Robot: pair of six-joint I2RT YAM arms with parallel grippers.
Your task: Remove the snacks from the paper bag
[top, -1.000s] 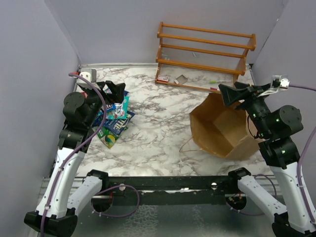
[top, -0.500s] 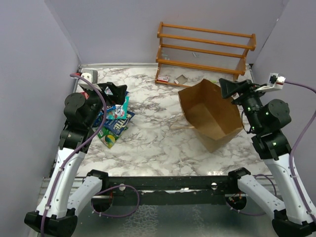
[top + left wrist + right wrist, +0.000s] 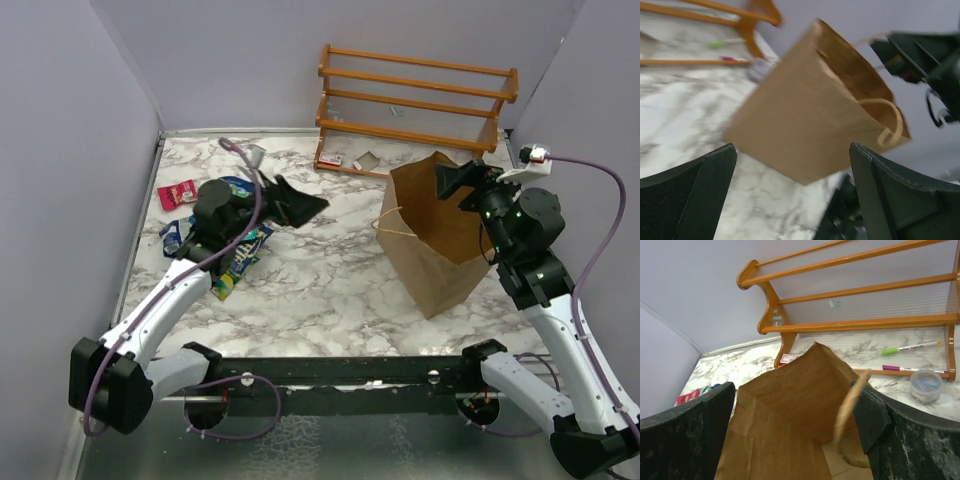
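The paper bag point(image 3: 437, 243) stands upright right of centre, mouth up. My right gripper point(image 3: 450, 182) is open just above its far rim. The right wrist view looks down into the bag point(image 3: 800, 405): only brown paper shows inside, and a string handle point(image 3: 849, 410) hangs by the right finger. My left gripper point(image 3: 312, 205) is open and empty at mid-table, pointing at the bag point(image 3: 815, 110), apart from it. The snacks lie at the left: a red-white packet point(image 3: 178, 195), dark blue packets point(image 3: 240, 250) and a green-yellow one point(image 3: 222, 285).
The orange wooden rack point(image 3: 415, 105) stands at the back, close behind the bag, and also shows in the right wrist view point(image 3: 855, 305). Under it lie a green pen point(image 3: 910, 347), a magenta pen point(image 3: 902, 369), a small clear tub point(image 3: 926, 385) and paper scraps point(image 3: 333, 160).
The bag went from tipped over to standing upright, and the right gripper came down over its rim. The left arm swung from over the snack pile to the middle, towards the bag.
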